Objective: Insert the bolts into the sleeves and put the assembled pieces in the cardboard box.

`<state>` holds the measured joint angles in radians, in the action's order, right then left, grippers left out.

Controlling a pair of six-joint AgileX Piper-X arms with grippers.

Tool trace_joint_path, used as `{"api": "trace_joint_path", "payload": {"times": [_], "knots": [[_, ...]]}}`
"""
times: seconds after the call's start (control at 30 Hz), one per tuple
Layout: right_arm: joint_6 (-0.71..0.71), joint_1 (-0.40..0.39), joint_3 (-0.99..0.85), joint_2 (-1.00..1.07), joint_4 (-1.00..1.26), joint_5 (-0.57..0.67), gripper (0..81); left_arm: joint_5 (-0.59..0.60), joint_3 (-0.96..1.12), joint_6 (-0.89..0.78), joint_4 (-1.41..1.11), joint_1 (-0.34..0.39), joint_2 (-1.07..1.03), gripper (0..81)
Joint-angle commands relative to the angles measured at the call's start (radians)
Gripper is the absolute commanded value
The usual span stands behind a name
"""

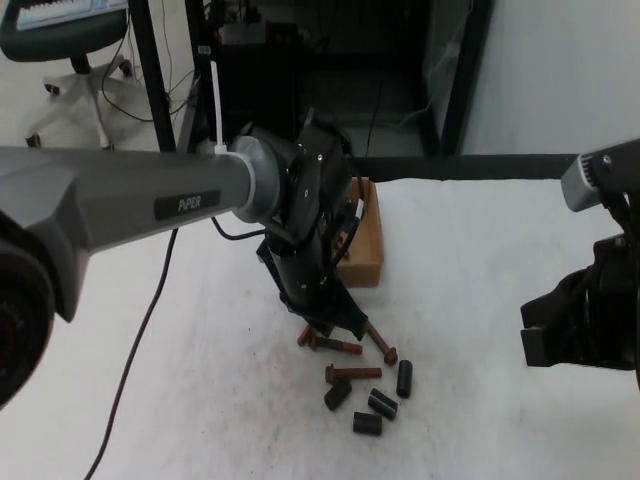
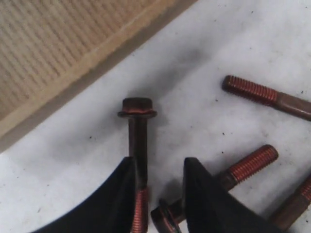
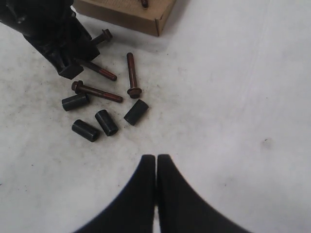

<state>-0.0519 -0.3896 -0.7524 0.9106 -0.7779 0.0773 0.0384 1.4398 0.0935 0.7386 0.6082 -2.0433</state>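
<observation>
Your left hand (image 2: 159, 162), released, straddles bolt (image 2: 138, 131); shank lies lengthwise between fingers (image 2: 109, 208), head toward cardboard box (image 2: 53, 43). Right hand (image 3: 156, 158) clenched empty, farther.

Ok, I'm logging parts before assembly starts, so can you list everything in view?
bolts: four, rust-red, loose on the white bench close to the box
sleeves: four, black, clustered beside the bolts on the side away from the box
cardboard box: one, brown, on the bench beyond the bolts
cable: one, black, trailing across the bench
office chair: one, dark seat, on the floor beyond the bench
left gripper: black fingers open, either side of one bolt's shank
right gripper: black, shut, over bare bench apart from the parts
</observation>
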Motion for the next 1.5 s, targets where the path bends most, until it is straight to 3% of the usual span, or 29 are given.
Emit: {"api": "trace_joint_path", "payload": {"times": [0.0,0.73,0.8,0.9,0.93,1.23,1.47], "knots": [[-0.001,0.004,-0.002,-0.011,-0.005,0.012,0.8,-0.010,0.007,0.004,-0.017,0.003,-0.020,30.8],[-0.001,0.004,-0.002,-0.011,-0.005,0.012,0.8,-0.008,0.007,0.012,-0.114,0.003,-0.035,30.6],[-0.001,0.004,-0.002,-0.011,-0.005,0.012,0.8,-0.008,0.007,0.021,-0.104,0.003,-0.035,26.2],[-0.001,0.004,-0.002,-0.011,-0.005,0.012,0.8,-0.008,0.007,0.092,-0.068,0.003,-0.035,2.5],[-0.001,0.004,-0.002,-0.011,-0.005,0.012,0.8,-0.008,0.007,0.131,-0.047,0.003,-0.035,0.2],[-0.001,0.004,-0.002,-0.011,-0.005,0.012,0.8,-0.008,0.007,0.177,0.105,0.003,-0.010,0.4],[0.007,0.004,-0.002,-0.011,-0.004,0.012,0.8,0.046,0.007,0.151,0.066,0.000,0.168,0.3]]}}
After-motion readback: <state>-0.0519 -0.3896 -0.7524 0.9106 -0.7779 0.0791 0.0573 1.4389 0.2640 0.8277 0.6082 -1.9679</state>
